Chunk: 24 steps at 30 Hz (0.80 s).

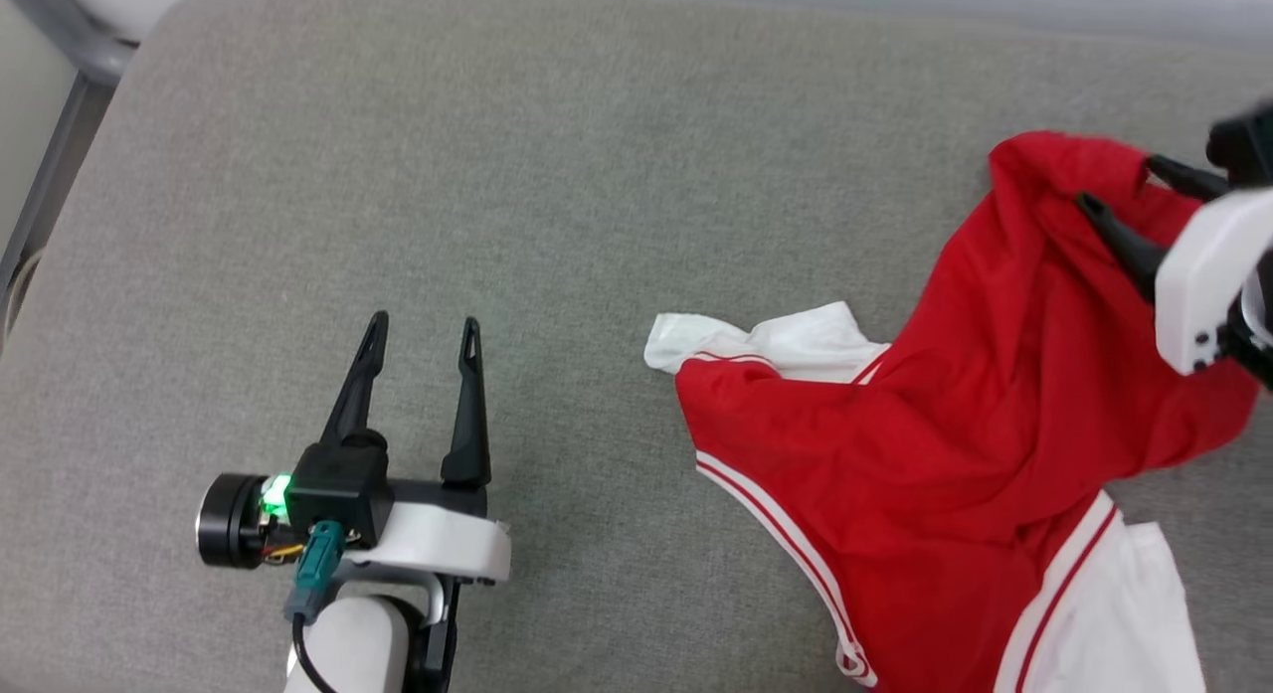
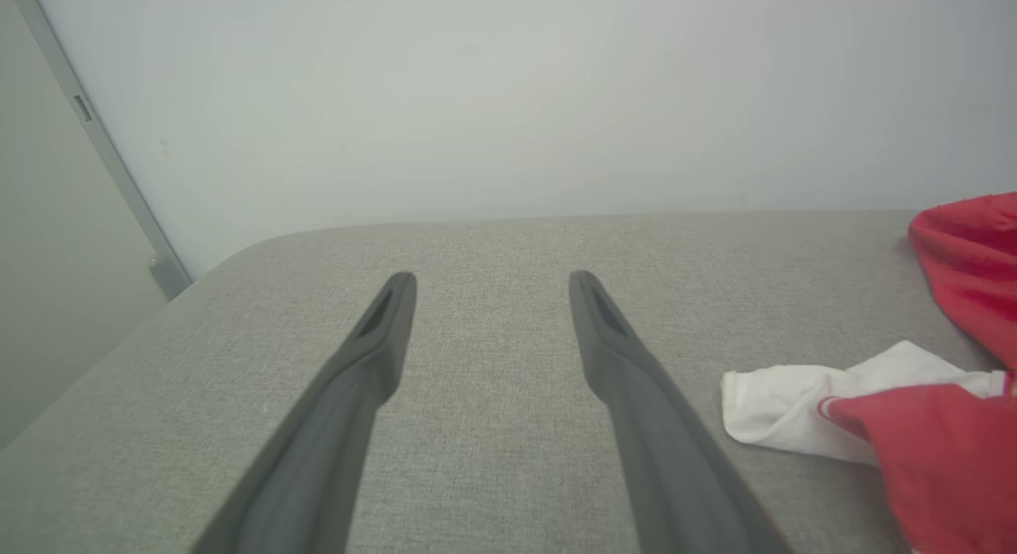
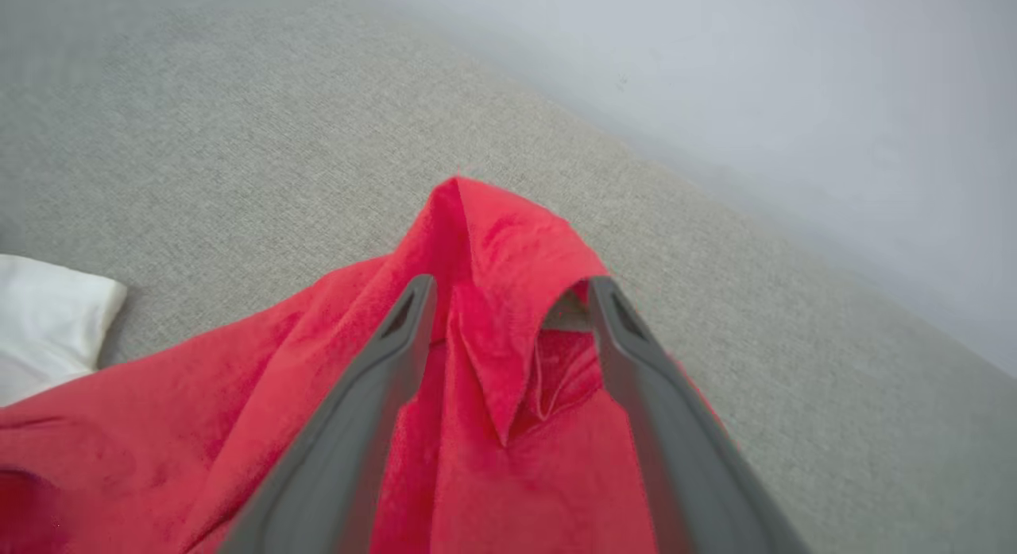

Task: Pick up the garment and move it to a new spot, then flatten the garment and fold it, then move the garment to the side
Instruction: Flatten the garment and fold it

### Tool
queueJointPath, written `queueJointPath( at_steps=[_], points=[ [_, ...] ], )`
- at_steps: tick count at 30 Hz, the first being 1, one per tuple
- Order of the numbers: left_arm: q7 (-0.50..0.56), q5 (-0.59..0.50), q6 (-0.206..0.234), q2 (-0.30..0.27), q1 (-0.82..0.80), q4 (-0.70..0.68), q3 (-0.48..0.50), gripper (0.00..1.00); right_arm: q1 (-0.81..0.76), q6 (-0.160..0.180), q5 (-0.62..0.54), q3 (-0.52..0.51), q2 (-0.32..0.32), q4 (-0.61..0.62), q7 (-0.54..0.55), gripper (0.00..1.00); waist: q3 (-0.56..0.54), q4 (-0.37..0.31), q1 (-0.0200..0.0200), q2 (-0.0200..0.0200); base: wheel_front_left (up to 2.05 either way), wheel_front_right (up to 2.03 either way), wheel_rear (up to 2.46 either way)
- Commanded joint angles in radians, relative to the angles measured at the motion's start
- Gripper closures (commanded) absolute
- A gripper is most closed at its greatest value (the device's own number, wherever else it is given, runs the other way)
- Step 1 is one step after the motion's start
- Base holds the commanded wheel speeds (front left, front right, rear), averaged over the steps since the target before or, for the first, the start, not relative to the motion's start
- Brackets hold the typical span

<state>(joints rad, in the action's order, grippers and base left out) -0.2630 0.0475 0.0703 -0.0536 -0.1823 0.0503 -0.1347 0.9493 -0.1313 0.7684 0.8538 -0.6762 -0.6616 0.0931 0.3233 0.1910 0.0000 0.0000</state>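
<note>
Head view, step: the garment (image 1: 945,454) lies crumpled on the right half of the grey padded surface (image 1: 557,176), with one white sleeve (image 1: 756,340) poking out to the left. The set-down at the new spot looks about finished, and flattening would be next.
Head view, next move: probably both arms take opposite edges and draw the cloth out flat.
Head view, left gripper (image 1: 423,325): low at the left over bare surface, fingers spread, well apart from the shirt.
Head view, right gripper (image 1: 1124,191): at the right edge, fingers aimed at a raised red peak.
Left wrist view: the left gripper (image 2: 493,280) has its fingers apart with nothing between them; the garment (image 2: 945,459) lies off to the right.
Right wrist view: the right gripper (image 3: 510,284) has its fingers spread either side of a standing fold of the garment (image 3: 199,427), not pinching it.
</note>
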Motion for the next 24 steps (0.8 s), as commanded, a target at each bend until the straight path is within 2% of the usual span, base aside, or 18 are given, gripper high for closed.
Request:
queueJointPath(
  at_steps=[1,6,10,17,24],
  points=[
    [-0.003,-0.005,0.0,-0.007,0.018,0.001,0.005,0.0,-0.034,0.001,0.006,-0.015,-0.018,0.02,-0.036,0.0,-0.039,-0.024,0.0,0.0,0.0,0.0,0.0],
    [-0.003,-0.009,0.0,-0.019,0.063,0.0,0.02,0.0,-0.163,0.001,0.003,-0.099,-0.074,0.128,-0.123,0.0,-0.092,-0.057,0.0,0.0,0.0,0.0,0.0],
    [-0.003,-0.015,0.001,-0.031,0.105,-0.005,0.031,0.0,-0.334,0.001,-0.001,-0.213,-0.132,0.3,-0.08,0.0,-0.137,-0.088,0.0,0.0,0.0,0.0,0.0],
    [-0.003,-0.019,-0.003,-0.046,0.141,-0.007,0.035,0.0,-0.573,0.001,0.004,-0.368,-0.187,0.576,0.156,0.0,-0.169,-0.112,0.0,0.0,0.0,0.0,0.0],
    [-0.003,-0.023,-0.006,-0.044,0.139,-0.004,0.027,0.0,-0.756,0.001,0.002,-0.492,-0.177,0.723,0.457,0.0,-0.171,-0.11,0.0,0.0,0.0,0.0,0.0]
  ],
)
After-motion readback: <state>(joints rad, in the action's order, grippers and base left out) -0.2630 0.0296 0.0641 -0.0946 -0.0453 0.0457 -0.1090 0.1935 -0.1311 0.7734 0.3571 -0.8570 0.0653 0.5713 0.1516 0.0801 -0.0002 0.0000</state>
